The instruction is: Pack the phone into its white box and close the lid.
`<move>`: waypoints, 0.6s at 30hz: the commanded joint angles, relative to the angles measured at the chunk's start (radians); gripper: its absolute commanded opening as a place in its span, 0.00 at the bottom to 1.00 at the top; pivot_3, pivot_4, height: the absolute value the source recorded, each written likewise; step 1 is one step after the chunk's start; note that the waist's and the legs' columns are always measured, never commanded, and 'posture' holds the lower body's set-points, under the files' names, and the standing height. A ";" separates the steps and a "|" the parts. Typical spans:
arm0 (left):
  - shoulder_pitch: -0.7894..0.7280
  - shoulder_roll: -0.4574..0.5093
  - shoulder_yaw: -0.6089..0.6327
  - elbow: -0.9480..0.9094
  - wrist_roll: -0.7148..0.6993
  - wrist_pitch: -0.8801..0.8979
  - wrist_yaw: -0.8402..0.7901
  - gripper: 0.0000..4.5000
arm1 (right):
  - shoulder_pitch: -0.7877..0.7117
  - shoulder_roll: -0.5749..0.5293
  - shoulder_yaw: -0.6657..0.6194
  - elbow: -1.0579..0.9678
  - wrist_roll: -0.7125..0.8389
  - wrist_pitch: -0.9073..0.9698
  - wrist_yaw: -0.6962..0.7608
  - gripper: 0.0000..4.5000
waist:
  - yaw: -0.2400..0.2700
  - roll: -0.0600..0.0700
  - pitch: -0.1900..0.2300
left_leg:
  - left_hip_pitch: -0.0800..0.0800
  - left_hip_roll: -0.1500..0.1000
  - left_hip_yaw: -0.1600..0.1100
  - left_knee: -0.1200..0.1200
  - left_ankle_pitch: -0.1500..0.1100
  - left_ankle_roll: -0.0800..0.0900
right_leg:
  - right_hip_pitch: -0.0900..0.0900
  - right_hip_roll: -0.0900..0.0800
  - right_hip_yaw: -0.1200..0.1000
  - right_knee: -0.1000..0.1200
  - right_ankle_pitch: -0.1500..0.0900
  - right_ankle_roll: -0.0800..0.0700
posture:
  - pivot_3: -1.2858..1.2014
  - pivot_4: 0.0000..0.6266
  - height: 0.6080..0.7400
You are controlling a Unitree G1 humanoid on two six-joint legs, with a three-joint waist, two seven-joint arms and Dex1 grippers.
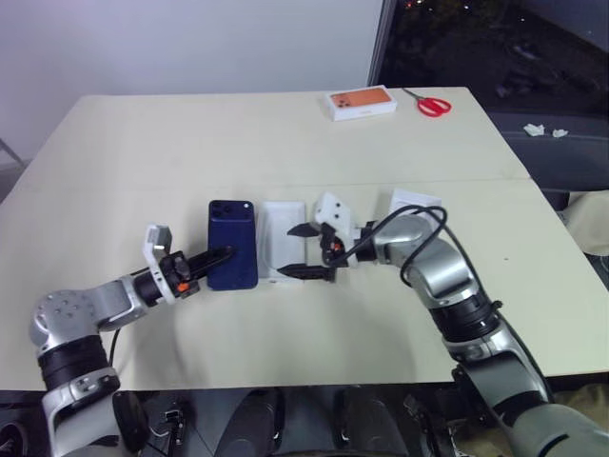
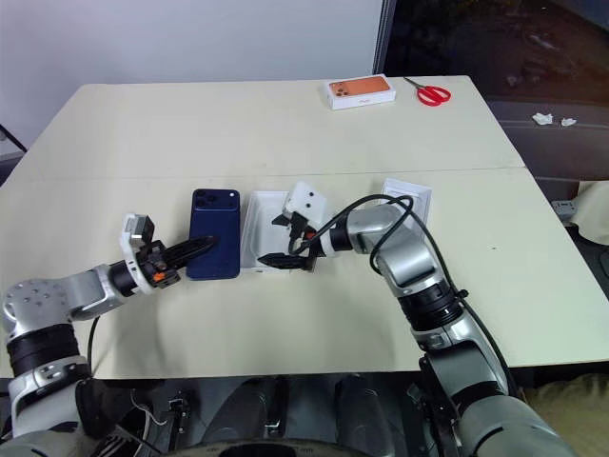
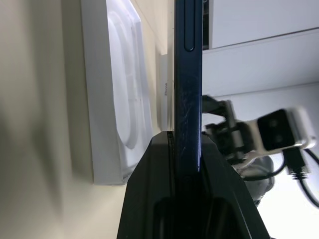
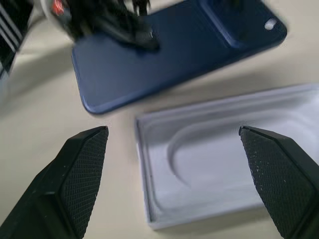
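The left gripper (image 1: 221, 255) is clamped shut on the left edge of the phone (image 1: 233, 244), which sits flat near the middle of the worktop (image 1: 190, 143), back up. Just beside it lies a white tray with an oval recess (image 1: 283, 241). The right gripper (image 1: 306, 251) hangs above that tray, jaws spread wide and holding nothing. To do this step well, I judge the left arm should keep the phone level and slide it squarely over whichever tray is meant to take it, letting go only once all four edges line up. The phone is slim, glossy dark navy-blue, with a camera cluster at its far corner.
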 commanded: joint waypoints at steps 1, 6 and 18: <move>-0.054 -0.028 0.017 -0.032 -0.034 -0.040 0.038 0.10 | 0.008 -0.051 -0.051 -0.010 0.030 -0.022 0.009 0.97 | -0.002 -0.001 0.000 | 0.000 0.000 0.000 0.000 0.000 0.000 | 0.000 0.000 0.000 0.000 0.000 0.000 | 0.52 0.24 1.00; -0.085 -0.093 0.008 -0.040 -0.036 -0.082 0.118 0.10 | 0.028 -0.121 -0.078 0.036 0.029 -0.058 0.002 0.97 | -0.004 -0.001 0.001 | 0.000 0.000 0.000 0.000 0.000 0.000 | 0.000 0.000 0.000 -0.001 0.000 0.000 | 0.52 0.24 1.00; -0.082 -0.132 -0.033 -0.074 -0.059 -0.081 0.178 0.10 | 0.044 -0.136 -0.070 0.051 0.019 -0.091 -0.029 0.97 | -0.002 -0.002 0.001 | 0.000 0.000 0.001 0.000 0.001 -0.002 | 0.000 0.001 0.000 0.000 0.000 0.000 | 0.52 0.24 1.00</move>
